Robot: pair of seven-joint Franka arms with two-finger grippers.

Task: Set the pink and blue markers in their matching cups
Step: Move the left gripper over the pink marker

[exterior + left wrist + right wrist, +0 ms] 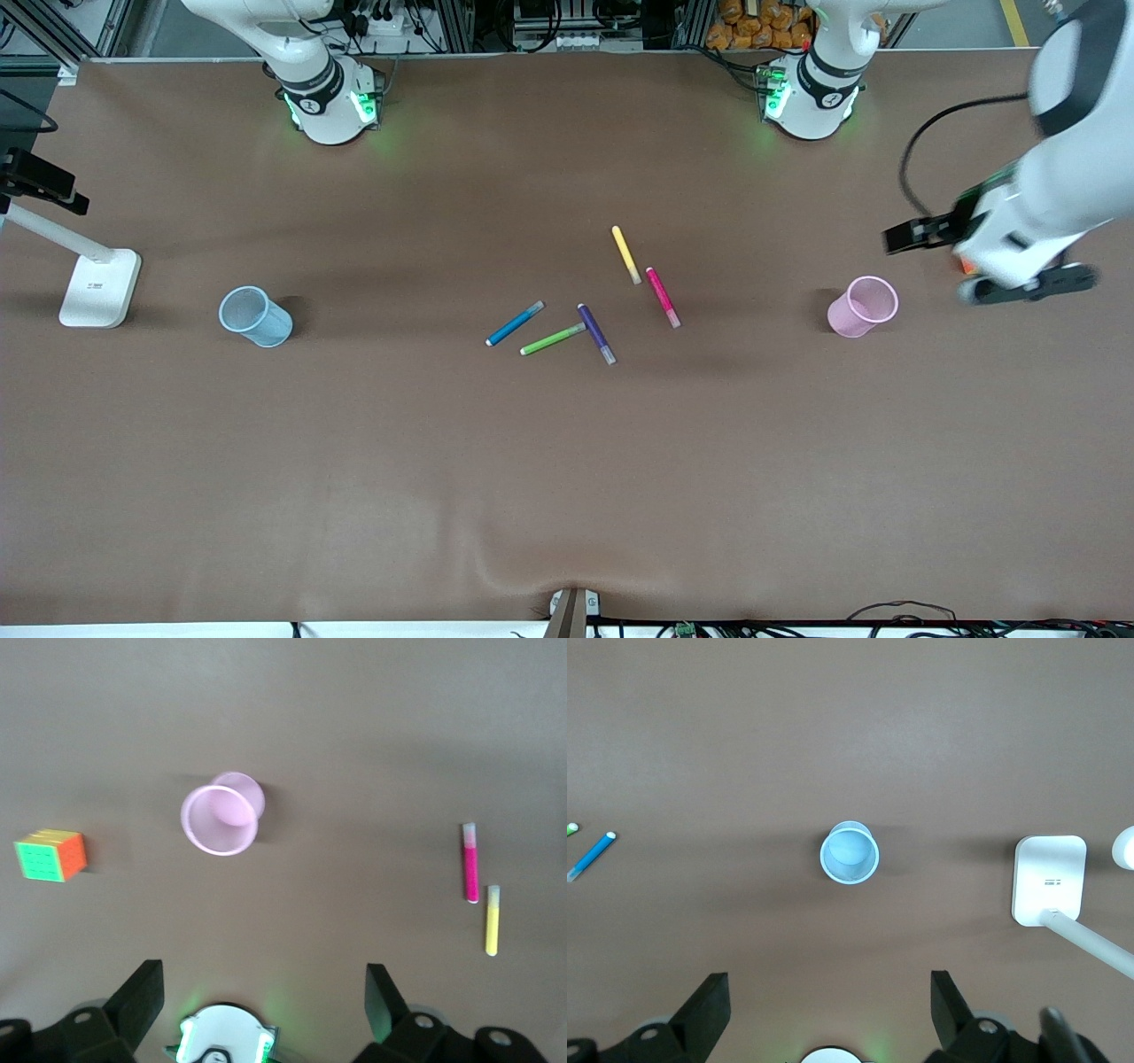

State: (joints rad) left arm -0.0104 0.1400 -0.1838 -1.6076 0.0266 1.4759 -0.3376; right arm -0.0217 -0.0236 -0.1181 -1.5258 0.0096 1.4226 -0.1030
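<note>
Across the brown table (354, 487), read from the front camera as a dial with our bases at twelve, my two arms hang high over the two ends. My left gripper (263, 988) hovers by the pink cup (862, 307) at three o'clock, its jaws spread wide and empty. My right gripper (828, 992), equally spread and empty, looks down on the blue cup (255, 316) at nine. Both cups stand upright.

The pink marker (662, 297) lies flat near the centre, toward nine o'clock from my left gripper. Its long axis runs eleven to five, pale cap at five. My left arm is the nearer one, I judge. The blue marker (515, 323) lies eight to two, nearer my right arm.
</note>
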